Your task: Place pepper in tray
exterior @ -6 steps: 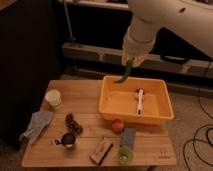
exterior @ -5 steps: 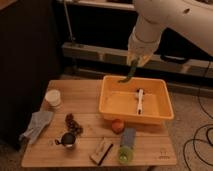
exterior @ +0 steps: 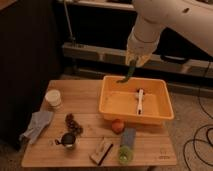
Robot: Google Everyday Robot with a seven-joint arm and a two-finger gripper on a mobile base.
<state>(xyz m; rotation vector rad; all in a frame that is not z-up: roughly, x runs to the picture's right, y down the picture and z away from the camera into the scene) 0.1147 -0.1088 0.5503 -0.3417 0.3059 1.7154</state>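
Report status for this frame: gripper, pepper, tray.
Gripper above back-left rim of tray, shut on pepper. Pepper hanging, not released. Slim white object lies inside tray, right of pepper.

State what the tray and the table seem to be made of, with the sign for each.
The tray looks like plastic: smooth, orange-yellow, moulded with a flared rim. The table looks like wood: matte, pale boards with a seam showing. The gripper holds the pepper above the tray's back rim.

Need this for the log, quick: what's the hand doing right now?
Hand: closed, holding the pepper above the back-left part of the tray.
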